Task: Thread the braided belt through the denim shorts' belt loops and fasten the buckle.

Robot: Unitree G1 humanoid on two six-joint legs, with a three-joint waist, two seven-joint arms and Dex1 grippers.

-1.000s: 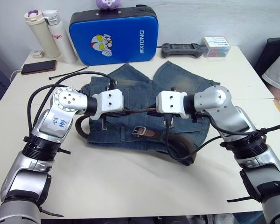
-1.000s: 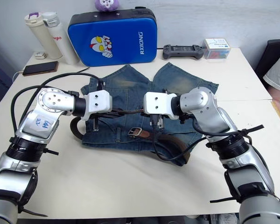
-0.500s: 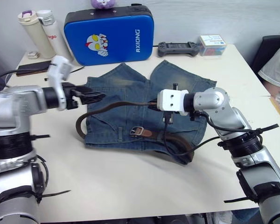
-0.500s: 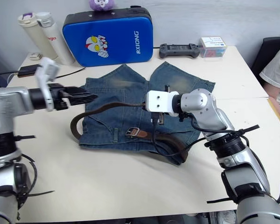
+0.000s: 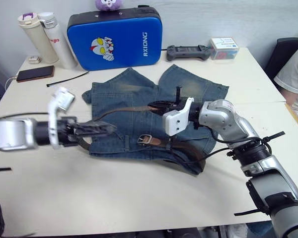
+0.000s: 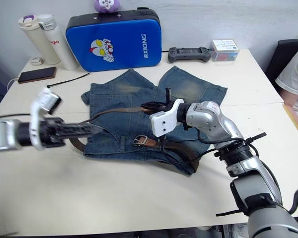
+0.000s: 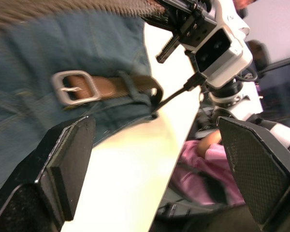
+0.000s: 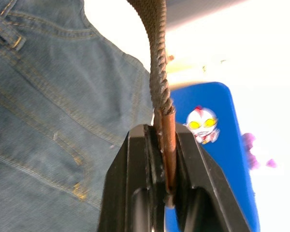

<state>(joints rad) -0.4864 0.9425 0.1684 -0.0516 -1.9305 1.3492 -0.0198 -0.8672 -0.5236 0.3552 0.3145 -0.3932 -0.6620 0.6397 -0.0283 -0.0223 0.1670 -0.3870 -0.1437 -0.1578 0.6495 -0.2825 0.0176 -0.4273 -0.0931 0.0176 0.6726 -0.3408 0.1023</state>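
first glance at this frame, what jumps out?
The right tool is shut on the braided belt, holding its tan end up over the denim shorts mid-table. The left tool sits open at the shorts' left edge, with the silver buckle lying on the waistband between the two. Behind, a bright blue case stands at the table's far edge.

The braided belt (image 5: 184, 153) lies across the denim shorts (image 5: 139, 94), apparently before the case (image 5: 115, 37).

one denim shorts (image 5: 139, 99), one braided belt (image 5: 124, 109), two bottles (image 5: 32, 29)
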